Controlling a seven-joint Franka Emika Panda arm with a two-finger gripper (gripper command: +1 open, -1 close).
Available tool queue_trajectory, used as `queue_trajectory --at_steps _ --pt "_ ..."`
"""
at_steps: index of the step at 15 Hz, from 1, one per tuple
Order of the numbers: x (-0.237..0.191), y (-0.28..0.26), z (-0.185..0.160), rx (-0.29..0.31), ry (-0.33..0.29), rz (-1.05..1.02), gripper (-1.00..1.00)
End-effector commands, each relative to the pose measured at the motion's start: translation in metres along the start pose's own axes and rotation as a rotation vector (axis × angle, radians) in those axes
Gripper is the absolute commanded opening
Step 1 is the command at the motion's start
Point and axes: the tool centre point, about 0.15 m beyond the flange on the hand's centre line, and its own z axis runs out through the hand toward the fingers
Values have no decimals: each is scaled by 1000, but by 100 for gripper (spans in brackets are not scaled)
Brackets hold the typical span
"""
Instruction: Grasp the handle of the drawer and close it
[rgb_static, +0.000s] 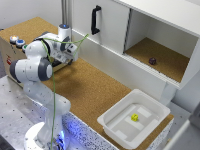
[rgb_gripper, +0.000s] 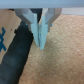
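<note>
In the wrist view my gripper (rgb_gripper: 40, 44) is shut, its two pale fingers (rgb_gripper: 36, 27) pressed together with nothing between them. A black bar, the handle (rgb_gripper: 17, 55), runs slantwise just beside the fingertips, outside the jaws. A patch of light wood (rgb_gripper: 6, 22) next to it looks like the drawer front. In the exterior view the gripper (rgb_static: 70, 54) hangs beside the cork-topped box (rgb_static: 90, 87) at the view's left. There the arm (rgb_static: 35, 67) hides the drawer and its handle.
A white cabinet (rgb_static: 115, 30) with a black vertical door handle (rgb_static: 95, 20) stands behind, its open compartment holding a small dark object (rgb_static: 152, 61). A white tub (rgb_static: 150, 107) with a small yellow item (rgb_static: 134, 117) sits at the exterior view's right. Three coloured buttons (rgb_static: 16, 41) sit at the far left.
</note>
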Motion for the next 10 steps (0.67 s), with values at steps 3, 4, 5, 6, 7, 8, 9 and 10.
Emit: queue_trajectory --at_steps 3,4,5,6,7,8,9,10 --pt "12 -51 4 -49 -63 43 -100" --pt "5 -43 2 -59 -65 56 -100" --pt "-2 -33 -1 -72 -66 72 -100" --pt "-10 -22 -5 -79 -66 82 -100" --pt "-17 -11 -9 -88 -65 90 -100" --pt "-21 -2 -12 -94 -63 96 -100" --pt "-25 6 -15 -96 -62 98 -100" --pt "-26 12 -16 -97 -60 96 -100"
